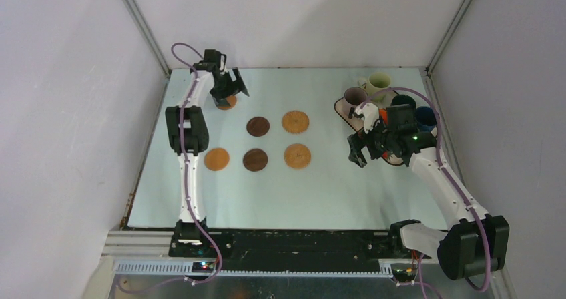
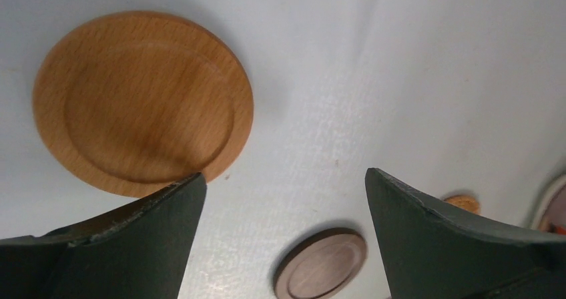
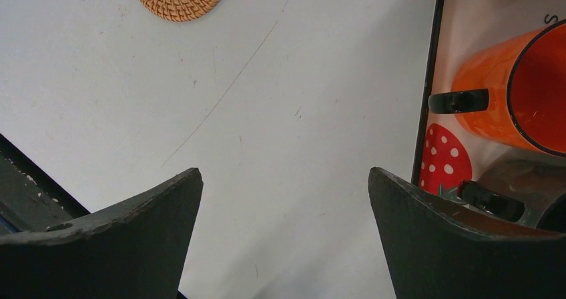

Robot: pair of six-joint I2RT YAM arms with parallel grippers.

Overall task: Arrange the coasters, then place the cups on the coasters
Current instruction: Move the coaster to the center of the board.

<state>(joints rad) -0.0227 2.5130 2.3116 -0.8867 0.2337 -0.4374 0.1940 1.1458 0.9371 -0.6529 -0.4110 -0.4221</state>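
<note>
the left claw is held just beside the far-left coaster, while the orange cup on the tray is found just right of the right claw, both claws being spread wide and empty.

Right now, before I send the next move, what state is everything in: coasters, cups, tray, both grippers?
Coasters, six lying flat in roughly two rows of three, all bare.
Cups, upright on the tray, none on a coaster.
Tray, loaded with the cups.
Left gripper, open, empty, over the far left coaster.
Right gripper, open, empty, beside the tray.
</note>
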